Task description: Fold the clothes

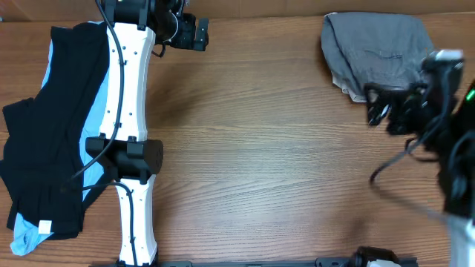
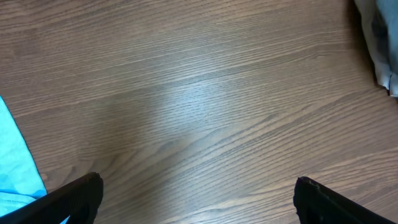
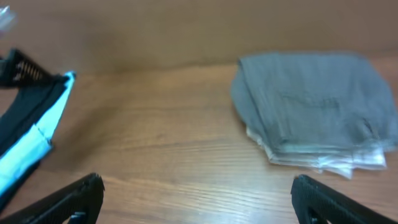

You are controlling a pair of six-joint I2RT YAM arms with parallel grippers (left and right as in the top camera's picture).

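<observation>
Folded grey heathered shorts [image 1: 375, 52] lie at the table's far right on top of a pale beige garment [image 1: 343, 87]; both also show in the right wrist view [image 3: 314, 102]. Black shorts [image 1: 44, 141] lie over a light-blue garment [image 1: 95, 111] at the left edge, partly under the left arm; the blue also shows in the right wrist view [image 3: 28, 146]. My left gripper [image 1: 199, 34] [image 2: 198, 194] is open and empty over bare wood at the far left-centre. My right gripper [image 1: 378, 110] [image 3: 198, 193] is open and empty, just in front of the grey shorts.
The wooden table [image 1: 260, 148] fills the view. The white left arm [image 1: 133, 148] stretches from the near edge to the far edge. A black cable [image 1: 393, 167] hangs by the right arm.
</observation>
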